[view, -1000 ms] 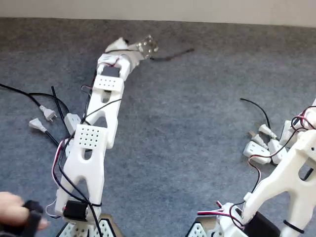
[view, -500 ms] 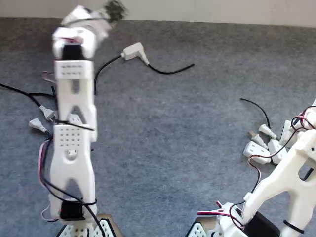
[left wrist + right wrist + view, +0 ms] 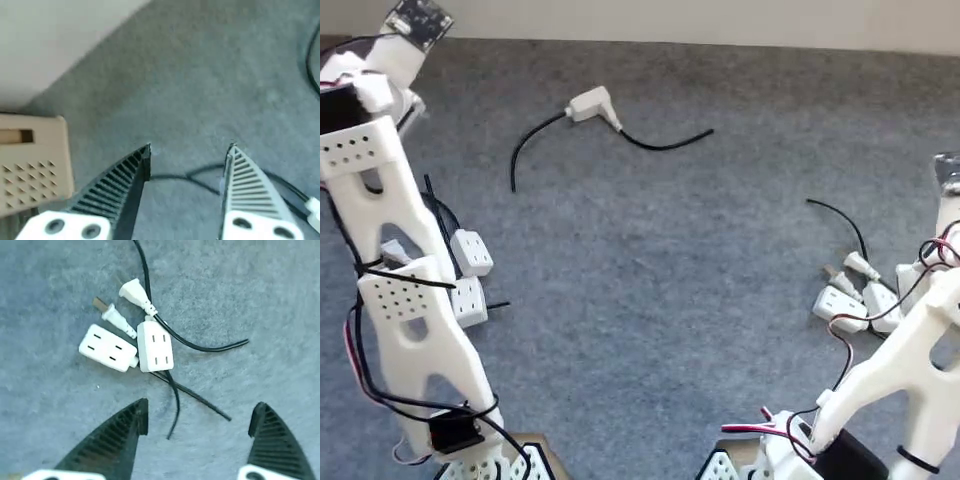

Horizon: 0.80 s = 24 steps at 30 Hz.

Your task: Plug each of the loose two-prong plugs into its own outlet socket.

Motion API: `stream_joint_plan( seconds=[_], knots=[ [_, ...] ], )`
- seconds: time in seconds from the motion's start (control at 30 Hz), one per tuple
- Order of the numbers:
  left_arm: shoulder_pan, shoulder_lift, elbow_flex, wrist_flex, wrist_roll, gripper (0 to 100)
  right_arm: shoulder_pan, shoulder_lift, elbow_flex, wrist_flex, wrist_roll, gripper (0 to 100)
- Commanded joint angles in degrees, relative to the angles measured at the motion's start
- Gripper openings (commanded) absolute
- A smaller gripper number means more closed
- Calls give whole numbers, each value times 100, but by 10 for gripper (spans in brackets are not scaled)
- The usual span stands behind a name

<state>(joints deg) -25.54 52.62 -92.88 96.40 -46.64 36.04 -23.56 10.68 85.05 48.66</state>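
left jaws open, empty, over carpet (image 3: 210, 75); right jaws open above two sockets (image 3: 155, 346), two plugs (image 3: 113, 315); high view adds far corded plug (image 3: 592, 103)

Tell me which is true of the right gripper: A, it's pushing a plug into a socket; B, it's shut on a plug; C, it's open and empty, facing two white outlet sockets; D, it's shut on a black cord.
C: in the right wrist view the right gripper has its jaws spread wide with nothing between them, and the two white outlet sockets lie on the carpet beyond its fingertips.
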Motion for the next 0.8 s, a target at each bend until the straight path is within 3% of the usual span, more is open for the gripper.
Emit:
stream_joint_plan(
  seconds=[0.0,0.2,0.37,0.57,0.77],
  knots=[
    [-180,-338,-180,431,123,231,154,-110,40,-4,712,318],
    [-435,-330,-180,431,1662,231,75,-110,1490,-1156,1213,318],
    [-629,-330,-163,457,2462,231,-92,-110,2651,-2352,1688,318],
    [-804,-321,-163,466,2725,231,-251,-110,3336,-3240,1697,318],
    [-848,-312,-66,466,2725,231,-207,198,4066,-4418,1037,317]
  ],
)
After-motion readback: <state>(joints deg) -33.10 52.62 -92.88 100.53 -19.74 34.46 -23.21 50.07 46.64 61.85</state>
